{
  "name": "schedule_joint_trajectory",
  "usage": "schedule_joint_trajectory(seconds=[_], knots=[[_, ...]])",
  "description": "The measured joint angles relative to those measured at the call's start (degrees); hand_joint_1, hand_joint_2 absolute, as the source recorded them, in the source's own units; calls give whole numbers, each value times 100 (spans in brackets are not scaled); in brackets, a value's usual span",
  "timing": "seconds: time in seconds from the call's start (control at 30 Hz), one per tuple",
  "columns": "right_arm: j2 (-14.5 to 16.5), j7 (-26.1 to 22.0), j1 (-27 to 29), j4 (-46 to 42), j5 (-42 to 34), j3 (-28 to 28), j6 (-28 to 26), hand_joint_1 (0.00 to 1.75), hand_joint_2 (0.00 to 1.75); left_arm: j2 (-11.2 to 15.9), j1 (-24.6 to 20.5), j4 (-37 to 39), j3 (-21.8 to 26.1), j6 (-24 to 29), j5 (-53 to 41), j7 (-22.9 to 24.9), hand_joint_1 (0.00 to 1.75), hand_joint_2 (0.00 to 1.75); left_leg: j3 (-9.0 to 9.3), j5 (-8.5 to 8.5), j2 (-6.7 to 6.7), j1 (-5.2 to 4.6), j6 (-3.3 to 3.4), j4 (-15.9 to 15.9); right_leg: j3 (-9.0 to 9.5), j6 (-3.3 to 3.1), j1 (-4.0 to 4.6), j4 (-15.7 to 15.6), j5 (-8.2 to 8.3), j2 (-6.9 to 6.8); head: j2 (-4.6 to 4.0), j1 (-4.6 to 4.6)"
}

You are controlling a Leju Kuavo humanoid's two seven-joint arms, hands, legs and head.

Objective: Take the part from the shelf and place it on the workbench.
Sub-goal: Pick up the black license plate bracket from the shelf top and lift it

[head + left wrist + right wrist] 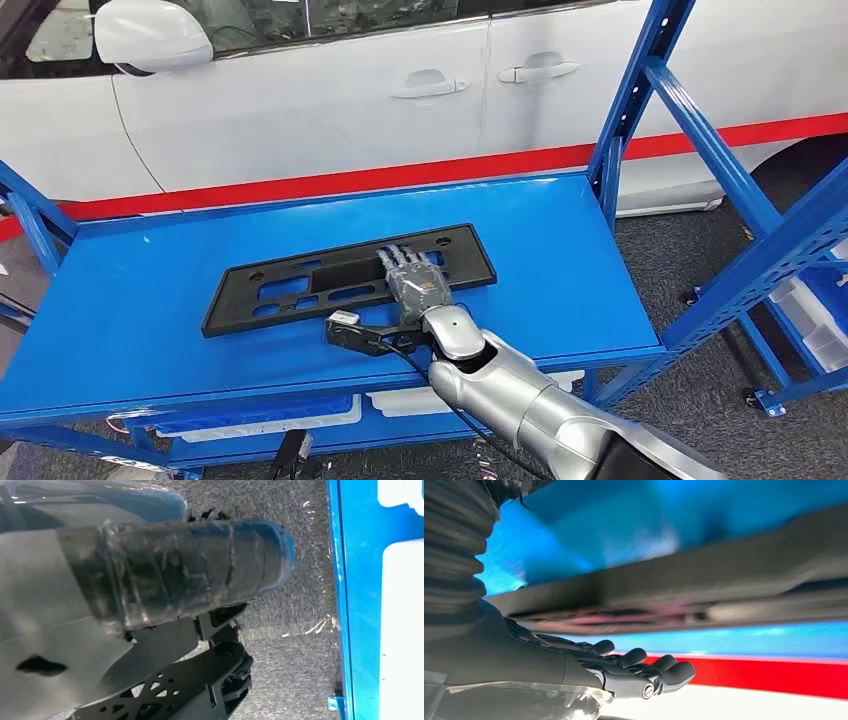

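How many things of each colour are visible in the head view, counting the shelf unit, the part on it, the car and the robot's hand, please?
Blue: 1, the shelf
Black: 1, the flat part lying on the shelf
White: 1, the car behind
Silver-grey: 1, the right hand over the part
Total: 4

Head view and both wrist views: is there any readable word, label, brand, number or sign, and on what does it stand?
None can be read. The black part on the blue shelf, the right hand above it and the white car behind bear no legible text. Both wrist views are blurred close-ups without lettering.
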Motion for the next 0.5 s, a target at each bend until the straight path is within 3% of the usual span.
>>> schedule_joint_trajectory(seconds=[0.07, 0.13, 0.27, 0.33, 0.4, 0.43, 0.47, 0.5], knots=[[-39, 68, -13, 18, 26, -1, -181, 0, 175, 0, -2, 0, 0, 4, 5, 1, 0, 0, 201, 99, -1, -14, 32, -403, 1, 20, 5, -4, 3, 2, 0, 1], [-123, 177, -31, 50, 76, -6, -501, 0, 175, 0, 0, 0, -1, 9, 10, 2, 0, 0, 405, 190, -5, -52, 100, -829, -7, 81, 9, -19, 20, 5, -1, 5], [-286, 300, -37, 91, 185, -60, -996, 0, 175, -3, 23, 0, -3, 25, 2, 2, 0, 0, 457, 249, 2, -61, 256, -957, -32, 225, -1, 10, -12, 1, -1, 13], [-362, 338, -33, 99, 249, -111, -1218, 0, 175, -5, 17, 0, -4, 32, -16, 0, 0, 0, 493, 288, 16, -41, 328, -1028, -244, 254, 4, 473, -278, -3, -2, 28], [-434, 355, -9, 114, 299, -151, -1370, 0, 175, -7, 10, 0, -4, 35, -29, 0, 0, 0, 485, 281, 19, -54, 362, -1021, -596, 270, 7, 1202, -593, -4, -2, 37], [-468, 363, 10, 125, 312, -166, -1403, 0, 175, -8, 12, 0, -5, 35, -29, 1, 0, 0, 479, 272, 18, -59, 368, -1006, -712, 278, 6, 1431, -644, -4, -2, 37], [-494, 369, 24, 135, 320, -179, -1419, 0, 175, -9, 17, 0, -7, 35, -30, 2, 0, 0, 475, 260, 16, -61, 368, -985, -730, 282, 4, 1454, -589, -6, -2, 39], [-515, 378, 32, 143, 323, -195, -1425, 0, 175, -10, 21, 0, -8, 35, -31, 3, 0, 0, 472, 242, 15, -61, 362, -956, -639, 281, 0, 1261, -443, -7, -2, 41]])
